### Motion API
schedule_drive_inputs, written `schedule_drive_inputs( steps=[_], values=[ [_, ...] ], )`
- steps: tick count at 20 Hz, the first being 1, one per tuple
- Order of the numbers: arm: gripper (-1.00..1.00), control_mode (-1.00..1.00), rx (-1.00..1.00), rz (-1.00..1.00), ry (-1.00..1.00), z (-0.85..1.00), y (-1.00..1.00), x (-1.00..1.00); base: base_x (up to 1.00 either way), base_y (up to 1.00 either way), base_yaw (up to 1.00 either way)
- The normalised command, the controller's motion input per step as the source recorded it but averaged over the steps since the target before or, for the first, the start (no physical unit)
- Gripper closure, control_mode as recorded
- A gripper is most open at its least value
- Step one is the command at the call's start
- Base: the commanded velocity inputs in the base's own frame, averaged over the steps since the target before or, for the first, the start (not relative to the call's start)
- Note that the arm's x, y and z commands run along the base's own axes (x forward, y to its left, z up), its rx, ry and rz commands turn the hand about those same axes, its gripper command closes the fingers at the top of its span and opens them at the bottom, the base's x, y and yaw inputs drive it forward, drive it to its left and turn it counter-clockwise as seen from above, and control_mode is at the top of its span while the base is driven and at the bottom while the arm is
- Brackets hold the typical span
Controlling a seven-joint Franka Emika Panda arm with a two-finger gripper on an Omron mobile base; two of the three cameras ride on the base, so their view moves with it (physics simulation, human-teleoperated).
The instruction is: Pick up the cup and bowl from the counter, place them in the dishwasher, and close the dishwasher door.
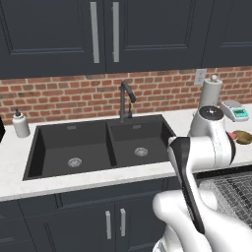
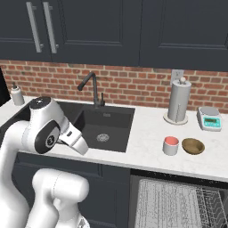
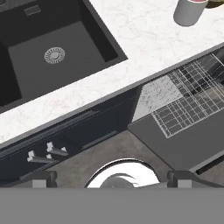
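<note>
Hand view shows our gripper (image 3: 112, 178) with jaws spread wide, holding nothing, above the floor before the dishwasher (image 3: 183, 127). Right of the sink (image 2: 104, 124), on the counter (image 2: 147, 133), we see the cup (image 2: 171, 145) just beside the bowl (image 2: 193, 146).

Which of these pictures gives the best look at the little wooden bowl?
The right base view: the whole bowl sits in plain sight on the counter beside the cup. In the left base view the arm hides part of it. In the hand view only a sliver shows at the top edge.
</note>
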Motion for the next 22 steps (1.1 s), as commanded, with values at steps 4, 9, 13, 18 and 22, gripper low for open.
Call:
schedule_drive_inputs(
  steps=[4,9,13,18,22],
  values=[
    [-1.00,-1.00,0.00,0.00,-0.06,0.00,0.00,0.00,0.00,0.00,0.00],
    [-1.00,-1.00,0.00,0.00,-0.05,0.00,0.00,0.00,0.00,0.00,0.00],
    [-1.00,-1.00,0.00,0.03,-0.03,0.00,0.00,0.00,0.00,0.00,0.00],
    [-1.00,-1.00,0.00,0.02,0.00,0.00,0.00,0.00,0.00,0.00,0.00],
    [-1.00,-1.00,0.00,0.01,0.00,0.00,0.00,0.00,0.00,0.00,0.00]
  ],
)
